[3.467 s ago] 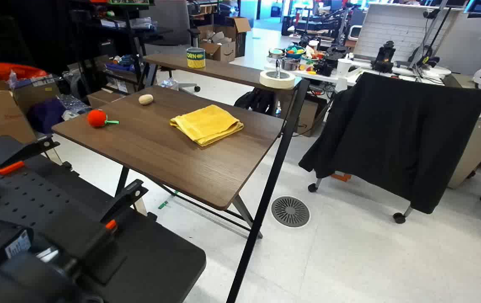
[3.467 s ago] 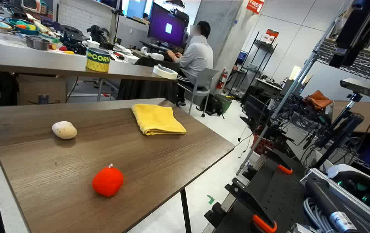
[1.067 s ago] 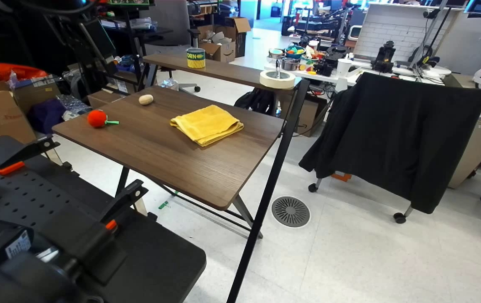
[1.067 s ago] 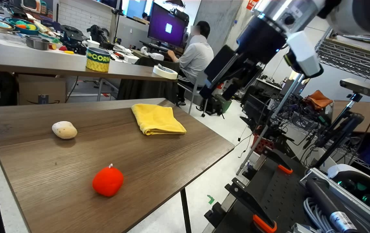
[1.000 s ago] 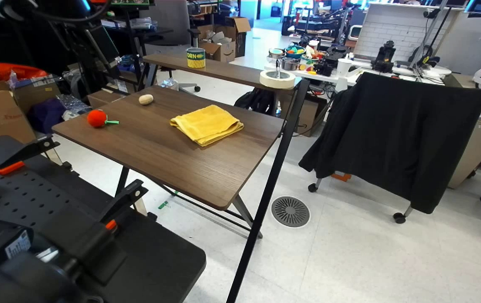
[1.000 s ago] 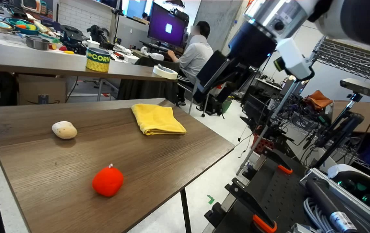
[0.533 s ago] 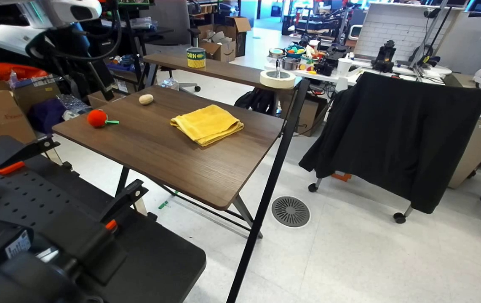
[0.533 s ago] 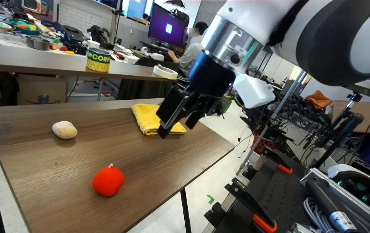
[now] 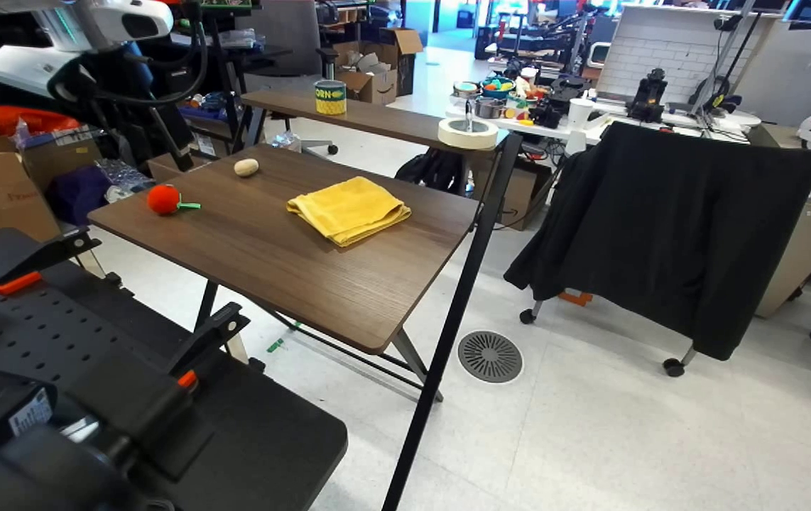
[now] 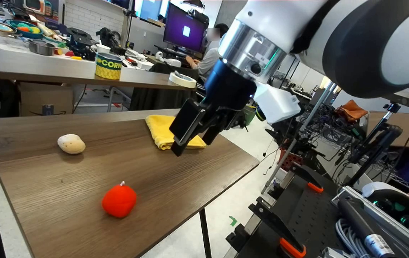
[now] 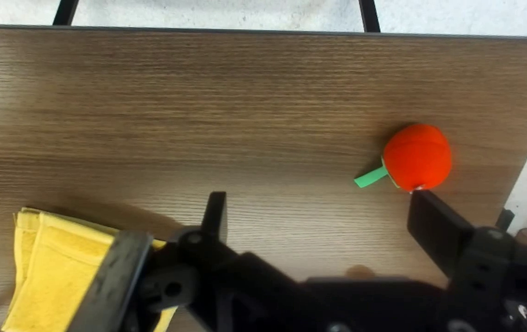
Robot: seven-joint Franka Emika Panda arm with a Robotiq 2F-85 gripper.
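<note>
My gripper [image 11: 319, 192] stands wide open above the brown table [image 10: 82, 179], with nothing between its fingers. In the wrist view a red fruit-like object [image 11: 418, 157] with a green tag lies just beyond the right fingertip, lower down on the table. The folded yellow cloth [image 11: 60, 272] shows at lower left, partly covered by the left finger. In an exterior view the gripper [image 10: 192, 147] overlaps the yellow cloth [image 10: 158, 130]; whether it is directly over it I cannot tell. A pale potato-like object [image 10: 71, 144] lies farther along the table. A small brown round edge [image 11: 359, 271] peeks above the gripper's base.
A raised shelf [image 9: 391, 124] along the table carries a corn can [image 9: 330, 98] and a roll of tape [image 9: 468, 143]. A slanted black post [image 9: 441, 341] flanks the table. Alongside stands a black cart top [image 9: 270, 426] with clamps [image 9: 210, 337]. Someone sits at a desk behind.
The arm has come down and inward from the upper edge, bringing the open gripper over the table. It has barely moved in the last half second. The objects on the table stay put.
</note>
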